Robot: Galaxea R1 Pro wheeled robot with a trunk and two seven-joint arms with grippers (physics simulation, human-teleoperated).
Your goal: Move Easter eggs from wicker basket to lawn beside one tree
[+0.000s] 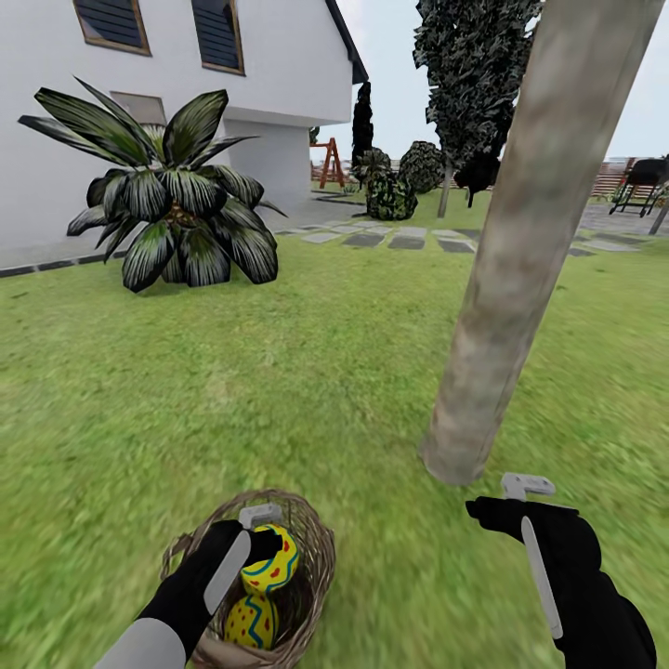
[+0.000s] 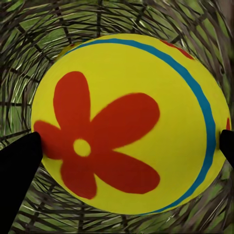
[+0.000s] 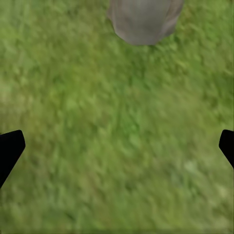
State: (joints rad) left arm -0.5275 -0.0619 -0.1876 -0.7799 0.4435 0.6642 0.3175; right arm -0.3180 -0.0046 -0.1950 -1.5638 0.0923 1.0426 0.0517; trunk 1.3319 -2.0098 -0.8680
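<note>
Reaching down into the wicker basket (image 1: 321,548), the left gripper (image 2: 127,146) is clasping the upper Easter egg (image 1: 271,559); the tree (image 1: 506,307) is standing beyond-right of the basket, nearer the unclenched right gripper (image 3: 117,146)

The wicker basket (image 1: 316,548) runs off the head view's lower edge, and the left hand (image 1: 253,548) covers part of its inside. Two Easter eggs (image 1: 271,562) show there; a third cannot be made out. The tree (image 1: 520,242) is cut off above, its leaves unseen. In the right wrist view the lawn (image 3: 117,146) is blurred.
</note>
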